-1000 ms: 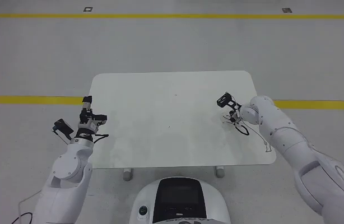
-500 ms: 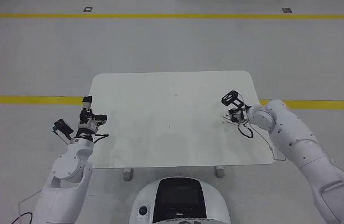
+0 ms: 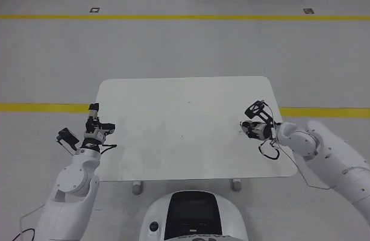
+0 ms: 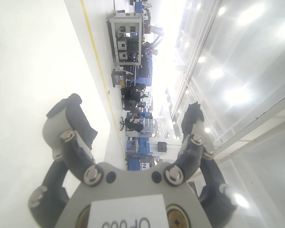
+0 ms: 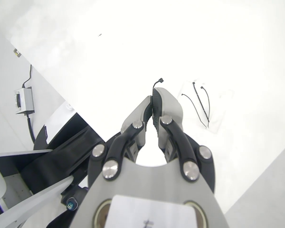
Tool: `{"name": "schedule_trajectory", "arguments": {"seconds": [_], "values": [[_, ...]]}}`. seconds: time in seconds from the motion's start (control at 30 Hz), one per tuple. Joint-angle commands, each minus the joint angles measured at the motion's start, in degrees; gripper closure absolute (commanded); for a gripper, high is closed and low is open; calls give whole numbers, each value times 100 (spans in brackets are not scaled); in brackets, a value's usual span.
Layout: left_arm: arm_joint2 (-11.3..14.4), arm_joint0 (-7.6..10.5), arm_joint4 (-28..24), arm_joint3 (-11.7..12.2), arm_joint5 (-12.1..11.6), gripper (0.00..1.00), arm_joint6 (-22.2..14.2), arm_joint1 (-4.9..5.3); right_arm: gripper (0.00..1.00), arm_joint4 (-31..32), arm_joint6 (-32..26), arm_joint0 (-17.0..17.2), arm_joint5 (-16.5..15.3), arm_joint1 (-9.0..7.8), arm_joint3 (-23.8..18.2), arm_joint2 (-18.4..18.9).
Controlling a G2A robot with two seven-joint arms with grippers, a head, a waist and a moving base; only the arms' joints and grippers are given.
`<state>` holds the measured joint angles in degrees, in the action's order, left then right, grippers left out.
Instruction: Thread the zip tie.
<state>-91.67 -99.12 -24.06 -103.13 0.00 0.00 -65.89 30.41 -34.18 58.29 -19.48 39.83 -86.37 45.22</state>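
In the right wrist view my right gripper (image 5: 152, 96) is shut on a thin black zip tie (image 5: 158, 82). Its small square head curls out just past the fingertips, above the white table (image 5: 180, 24). The top view puts this gripper (image 3: 247, 128) over the table's right side. Beside it on the table lie three loose black zip ties (image 5: 200, 103) on a clear wrapper. My left gripper (image 3: 94, 114) stays at the table's left edge, pointing away from the robot. Its fingers (image 4: 68, 110) stand wide open with nothing between them.
The table's right edge (image 3: 284, 129) and front edge lie close to the right arm. A grey box with a cable (image 5: 23, 100) sits on the floor beside the table. Most of the tabletop (image 3: 185, 120) between the arms is bare.
The right arm has drawn back to the right and toward the table's front edge, its gripper still shut on the zip tie. The left arm has not moved.
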Motion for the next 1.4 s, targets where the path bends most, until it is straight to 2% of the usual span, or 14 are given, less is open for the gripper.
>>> {"name": "schedule_trajectory", "arguments": {"seconds": [0.0, 0.33, 0.63, 0.8, 1.37], "values": [[0, 0, 0, 0, 0, 0, 0, 0, 100, 32, 191, -82, 0, -112, -66, -215], [0, 0, 0, 0, 0, 0, 0, 0, 100, -50, 323, -14, 0, -91, -101, -211], [0, 0, 0, 0, 0, 0, 0, 0, 100, -1531, 740, 97, 0, -85, 232, -172], [0, 0, 0, 0, 0, 0, 0, 0, 100, -2569, 871, 168, 0, -90, 352, -121], [0, 0, 0, 0, 0, 0, 0, 0, 100, -2576, 886, 178, 6, -88, 352, -118]]}}
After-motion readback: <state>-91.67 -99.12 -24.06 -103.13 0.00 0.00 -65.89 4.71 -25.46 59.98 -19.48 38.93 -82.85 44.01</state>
